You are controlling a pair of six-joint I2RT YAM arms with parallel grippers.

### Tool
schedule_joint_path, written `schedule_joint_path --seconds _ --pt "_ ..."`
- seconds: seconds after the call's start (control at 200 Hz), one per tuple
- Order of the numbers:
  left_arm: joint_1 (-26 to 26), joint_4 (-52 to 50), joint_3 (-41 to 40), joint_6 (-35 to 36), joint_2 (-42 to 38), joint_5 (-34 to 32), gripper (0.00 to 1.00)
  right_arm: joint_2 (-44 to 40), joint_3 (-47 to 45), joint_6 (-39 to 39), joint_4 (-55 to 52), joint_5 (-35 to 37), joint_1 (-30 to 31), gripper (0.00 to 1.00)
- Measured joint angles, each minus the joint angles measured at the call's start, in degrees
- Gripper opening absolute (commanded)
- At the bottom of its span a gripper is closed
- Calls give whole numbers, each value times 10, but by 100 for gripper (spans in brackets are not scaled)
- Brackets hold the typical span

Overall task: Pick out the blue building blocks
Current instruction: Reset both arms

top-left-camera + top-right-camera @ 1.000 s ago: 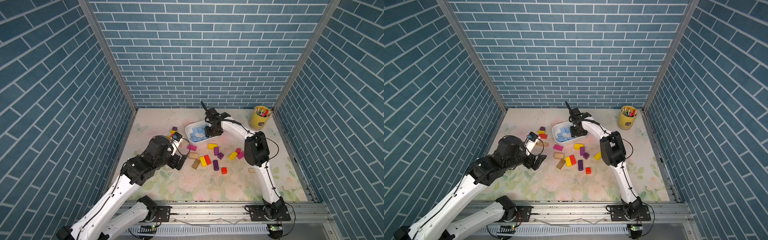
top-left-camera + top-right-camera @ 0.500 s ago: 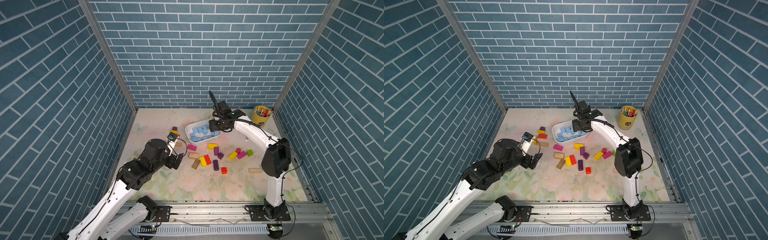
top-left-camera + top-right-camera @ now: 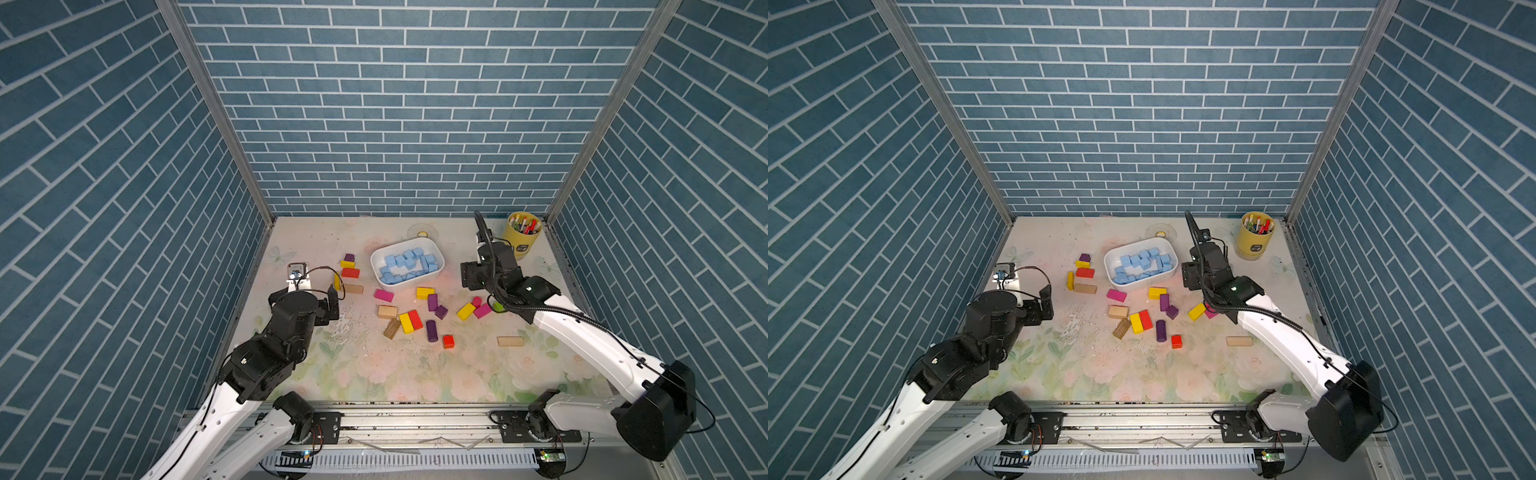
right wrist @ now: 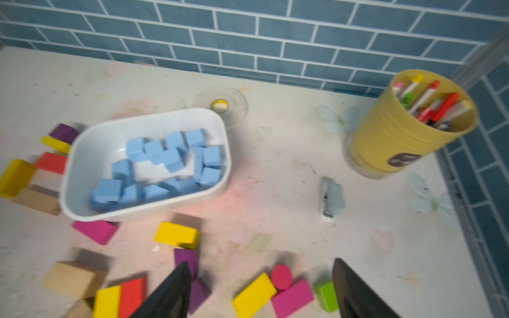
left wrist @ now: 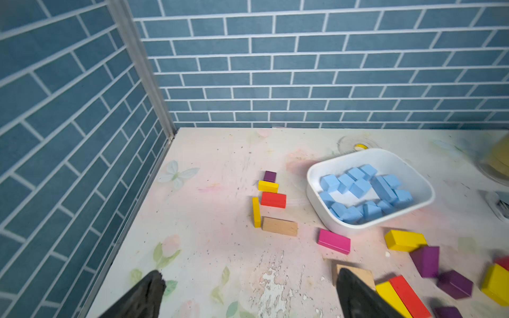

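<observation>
Several light blue building blocks [image 3: 405,264] [image 3: 1142,264] lie heaped in a white bin [image 3: 411,285] at the back middle of the table. Both wrist views also show the blue blocks [image 5: 363,192] [image 4: 165,162] inside the bin [image 5: 344,226] [image 4: 137,212]. My right gripper [image 3: 469,276] [image 4: 261,263] hovers just right of the bin, open and empty, above yellow, pink and green blocks. My left gripper [image 3: 332,301] [image 5: 250,274] is open and empty over bare table at the left, well short of the bin.
Purple, yellow, red, pink, green and tan blocks [image 3: 409,321] are scattered in front of and left of the bin. A yellow cup of markers [image 3: 523,239] stands back right, with a small grey stapler [image 4: 332,198] near it. A clear dish [image 3: 423,230] lies behind the bin.
My right gripper has left the bin, swung right, and its jaws have spread wider. My left arm has drawn back to the left.
</observation>
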Motion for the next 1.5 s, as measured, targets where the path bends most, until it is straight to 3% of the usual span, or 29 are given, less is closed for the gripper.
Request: schedule_joint_path --seconds 0.15,0.225,0.32,0.485,0.63,0.915,1.16,1.38,1.5 --pt "0 68 -69 -27 3 -39 99 -65 -101 -4 47 70 -32 90" --pt "0 115 -108 -25 11 -57 99 -88 -144 -1 71 92 -67 99" --pt "0 180 -152 -8 26 -83 99 -112 -201 1 110 123 -108 99" --pt "1 353 -231 98 68 -136 99 -95 -281 -5 192 199 -162 99" --pt "20 545 -299 200 138 -162 99 -40 -313 -36 307 216 -191 99" --pt "115 801 -351 261 300 -110 99 94 -358 -110 524 132 -237 99" --pt "166 909 -353 280 402 -51 99 154 -346 -130 609 40 -294 99" --pt "259 994 -356 258 474 63 99 161 -341 -123 633 -60 -348 99" --pt "282 1006 -360 245 506 115 99 172 -355 -124 668 -107 -358 99"
